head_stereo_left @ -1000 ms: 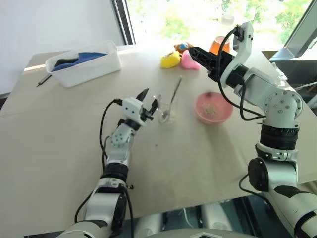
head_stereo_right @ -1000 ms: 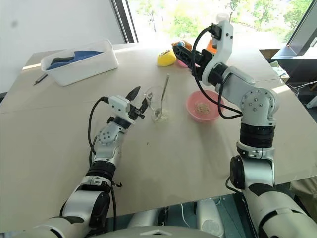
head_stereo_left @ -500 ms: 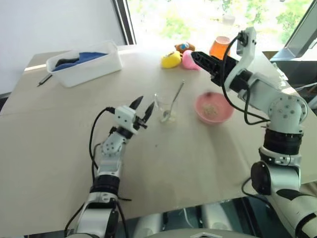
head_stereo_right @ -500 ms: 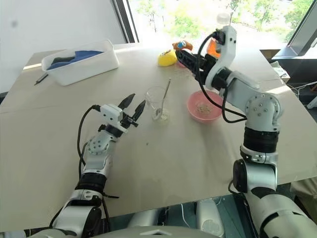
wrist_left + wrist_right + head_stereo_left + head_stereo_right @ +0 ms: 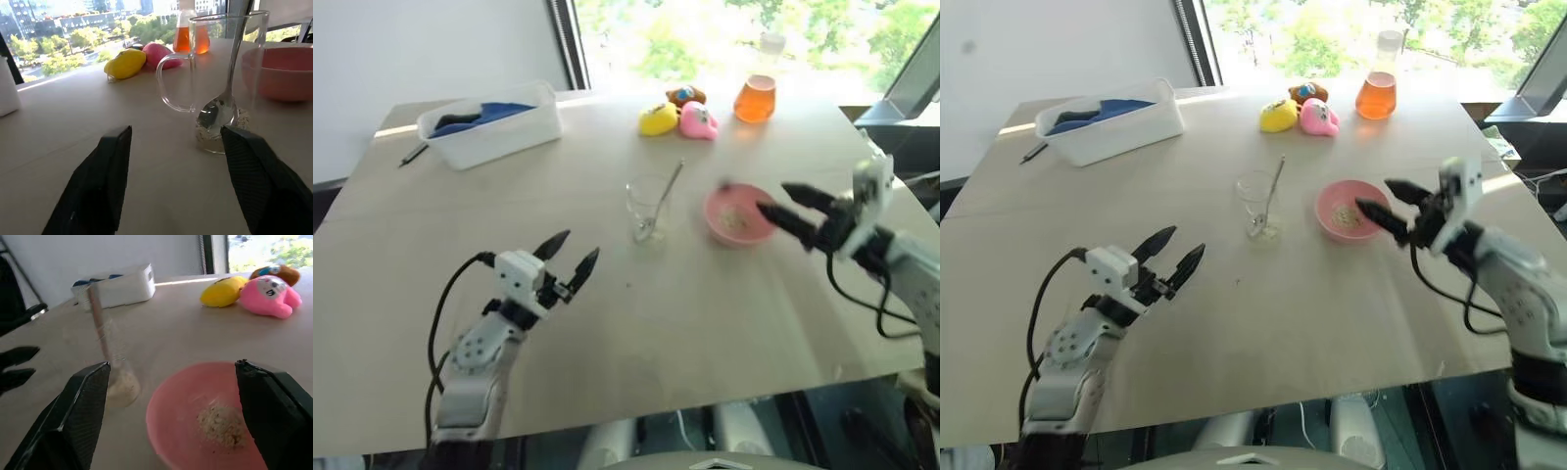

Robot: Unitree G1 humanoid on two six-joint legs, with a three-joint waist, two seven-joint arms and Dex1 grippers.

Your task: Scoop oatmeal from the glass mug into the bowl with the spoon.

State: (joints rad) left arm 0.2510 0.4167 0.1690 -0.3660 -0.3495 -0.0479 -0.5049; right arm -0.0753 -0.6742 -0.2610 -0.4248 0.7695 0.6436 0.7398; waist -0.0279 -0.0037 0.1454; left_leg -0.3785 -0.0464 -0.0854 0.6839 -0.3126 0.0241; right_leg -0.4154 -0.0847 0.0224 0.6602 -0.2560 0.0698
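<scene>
Right eye view: spoon (image 5: 1269, 194) stood in the glass mug (image 5: 1255, 204), both grippers empty and spread wide.

The spoon's handle leaned up and away toward the windows, its bowl at the mug's bottom among leftover flakes. The pink bowl (image 5: 1330, 227) with oatmeal (image 5: 1343, 213) sat just to the mug's right. The right gripper (image 5: 1385, 203) hovered at the bowl's rim, farther from the spoon; the left gripper (image 5: 1170, 255) hung nearer.

Bare table (image 5: 1263, 313) between left gripper (image 5: 1168, 258) and mug (image 5: 1255, 199); bowl (image 5: 1327, 201) just beside mug's right blocks.
</scene>
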